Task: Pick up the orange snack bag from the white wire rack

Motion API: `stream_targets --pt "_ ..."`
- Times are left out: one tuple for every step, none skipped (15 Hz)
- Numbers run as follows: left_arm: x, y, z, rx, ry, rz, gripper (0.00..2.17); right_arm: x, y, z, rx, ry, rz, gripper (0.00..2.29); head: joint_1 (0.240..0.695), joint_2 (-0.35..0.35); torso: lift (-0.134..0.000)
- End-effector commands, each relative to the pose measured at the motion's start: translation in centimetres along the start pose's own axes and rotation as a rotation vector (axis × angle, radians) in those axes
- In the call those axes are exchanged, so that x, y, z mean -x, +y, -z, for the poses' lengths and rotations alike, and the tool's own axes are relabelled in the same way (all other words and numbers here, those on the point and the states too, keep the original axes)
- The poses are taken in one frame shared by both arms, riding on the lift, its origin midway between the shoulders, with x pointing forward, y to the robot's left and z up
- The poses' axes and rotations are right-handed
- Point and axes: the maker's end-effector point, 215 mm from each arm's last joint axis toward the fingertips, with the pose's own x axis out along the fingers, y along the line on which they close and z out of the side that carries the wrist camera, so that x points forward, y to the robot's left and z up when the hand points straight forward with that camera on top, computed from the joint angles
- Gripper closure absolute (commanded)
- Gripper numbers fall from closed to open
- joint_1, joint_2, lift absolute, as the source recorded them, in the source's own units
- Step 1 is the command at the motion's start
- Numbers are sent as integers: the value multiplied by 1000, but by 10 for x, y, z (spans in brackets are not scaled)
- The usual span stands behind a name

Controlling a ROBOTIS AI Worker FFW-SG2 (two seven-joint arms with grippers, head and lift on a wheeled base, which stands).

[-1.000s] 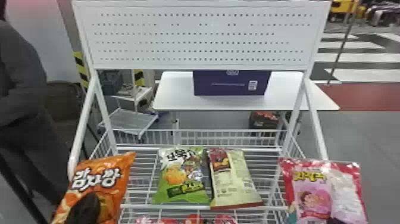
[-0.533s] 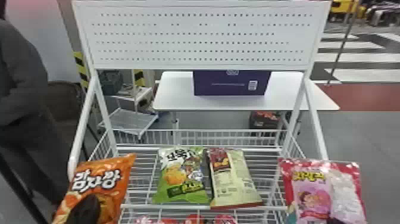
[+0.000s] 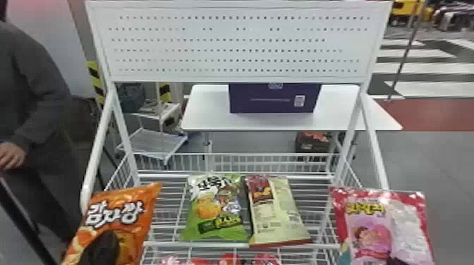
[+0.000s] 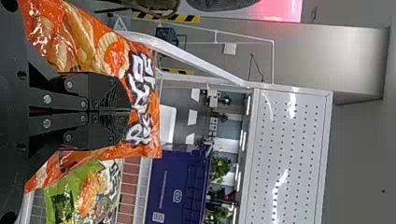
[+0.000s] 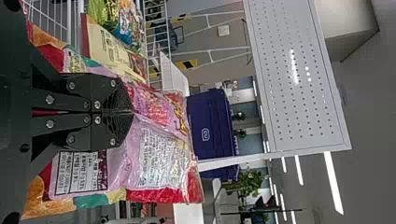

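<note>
Orange snack bag (image 3: 148,202) is clenched in your left pincer (image 3: 101,246), near left; your right pincer (image 5: 131,112) is shut on nothing by a pink bag (image 3: 409,225), near right.

From here I see the left gripper (image 3: 100,246) at the near left, its dark end leaning slightly right, both fingers (image 4: 109,93) closed together. Over at the near right, the right gripper (image 5: 132,112) is clamped too, tips meeting.
</note>
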Motion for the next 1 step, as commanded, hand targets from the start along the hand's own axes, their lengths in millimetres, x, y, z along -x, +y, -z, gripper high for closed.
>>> stream_targets --pt "0 -1 1 0 2 3 2091 0 0 -1 2 -1 0 2253 499 0 0"
